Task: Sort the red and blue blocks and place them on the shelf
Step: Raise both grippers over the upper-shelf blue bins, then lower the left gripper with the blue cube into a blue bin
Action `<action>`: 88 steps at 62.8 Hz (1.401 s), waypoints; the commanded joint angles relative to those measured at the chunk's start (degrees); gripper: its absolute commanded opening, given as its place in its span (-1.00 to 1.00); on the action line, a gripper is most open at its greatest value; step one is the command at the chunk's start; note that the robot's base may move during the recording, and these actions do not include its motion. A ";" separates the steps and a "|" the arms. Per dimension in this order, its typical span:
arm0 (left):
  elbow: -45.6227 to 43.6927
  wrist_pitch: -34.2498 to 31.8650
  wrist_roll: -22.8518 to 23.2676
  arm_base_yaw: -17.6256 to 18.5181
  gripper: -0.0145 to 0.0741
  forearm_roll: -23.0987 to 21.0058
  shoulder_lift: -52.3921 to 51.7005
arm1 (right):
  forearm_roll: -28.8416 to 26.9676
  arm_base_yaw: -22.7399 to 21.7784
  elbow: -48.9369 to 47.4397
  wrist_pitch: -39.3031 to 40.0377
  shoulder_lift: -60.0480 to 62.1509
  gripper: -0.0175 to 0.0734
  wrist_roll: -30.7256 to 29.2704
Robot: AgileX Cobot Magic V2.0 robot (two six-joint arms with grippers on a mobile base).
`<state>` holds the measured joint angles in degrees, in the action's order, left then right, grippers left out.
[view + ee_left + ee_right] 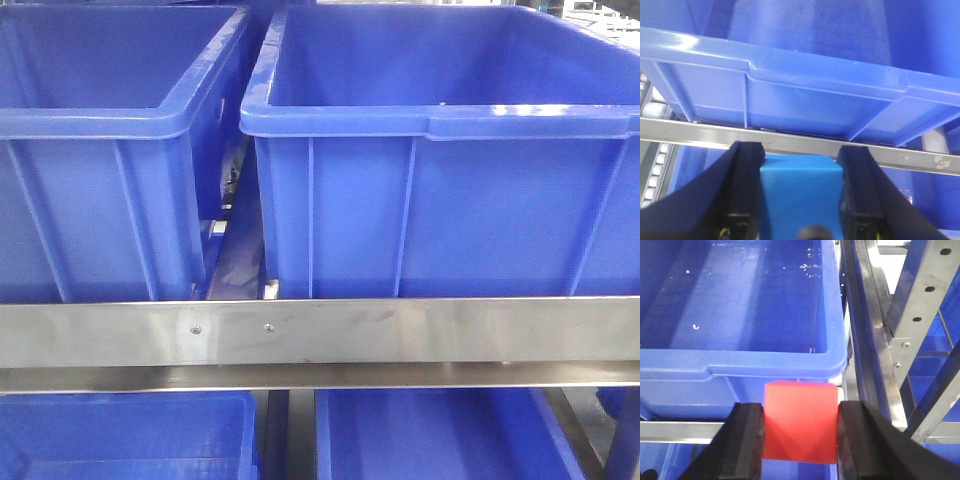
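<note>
Left gripper point(801, 165) pinches blue block point(800, 195); right gripper point(800, 412) pinches red block point(799, 427).
Front view: bins point(440, 200) behind shelf rail point(400, 332) only.

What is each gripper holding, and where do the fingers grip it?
The left gripper holds the blue block by its two opposite sides; the right gripper holds the red block likewise.

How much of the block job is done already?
Nothing looks put away yet. In hand: the left tool is shut on the blue block, and the right tool is shut on the red block, both right in front of the shelf and a blue bin. Left to do: set each block down on the shelf.
</note>
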<state>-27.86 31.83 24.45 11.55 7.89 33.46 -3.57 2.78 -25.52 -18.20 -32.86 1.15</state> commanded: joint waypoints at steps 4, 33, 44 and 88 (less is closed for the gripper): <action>-1.78 -4.30 0.12 -0.12 -0.39 0.15 0.31 | 0.45 -0.22 -1.64 4.46 -0.35 -0.51 -0.31; -1.78 -4.30 0.12 -0.44 -0.39 0.15 0.31 | 0.45 -0.22 -1.64 4.72 -0.35 -0.51 -0.31; -1.78 -4.53 0.12 -0.44 -0.39 0.15 0.31 | 0.45 -0.22 -1.64 4.72 -0.35 -0.51 -0.31; -12.76 -4.54 -0.74 -0.36 -0.39 0.29 3.35 | 0.45 -0.22 -10.96 4.10 -4.26 -0.51 -0.31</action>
<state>-36.67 31.85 24.34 11.09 7.75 35.15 -3.57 2.78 -32.11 -18.11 -34.96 1.15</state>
